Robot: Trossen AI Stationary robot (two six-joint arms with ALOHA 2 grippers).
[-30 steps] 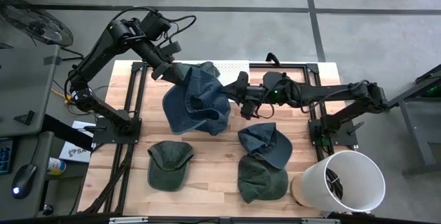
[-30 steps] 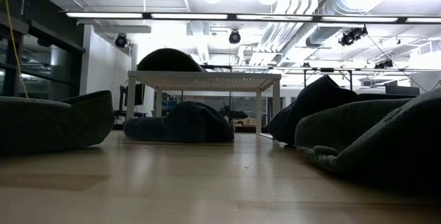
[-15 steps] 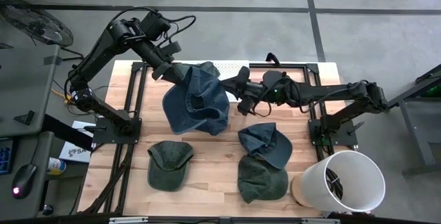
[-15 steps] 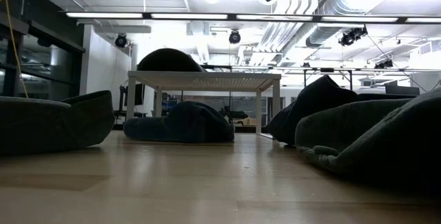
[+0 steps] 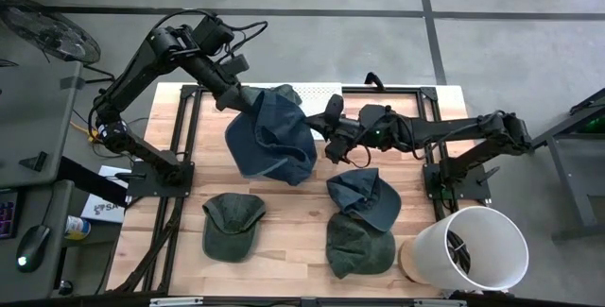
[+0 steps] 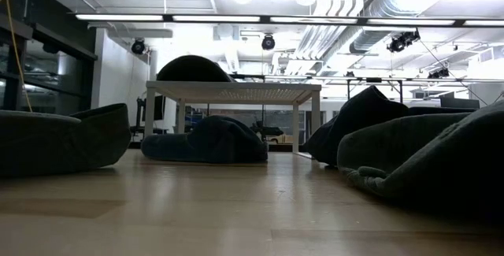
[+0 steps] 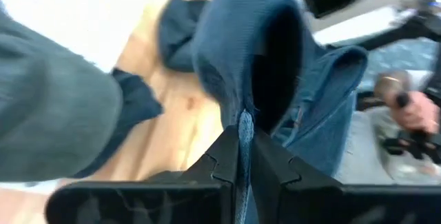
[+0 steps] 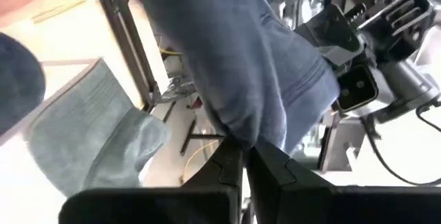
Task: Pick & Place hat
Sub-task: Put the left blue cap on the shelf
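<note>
Above table: blue denim hat (image 5: 271, 137), crumpled, seemingly inside-out, hanging.

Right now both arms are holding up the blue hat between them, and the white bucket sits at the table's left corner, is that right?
Not quite. The bucket sits at the table's right corner, as the high view shows. The rest holds: the left gripper and the right gripper are both shut on the blue hat, held up between them.
</note>
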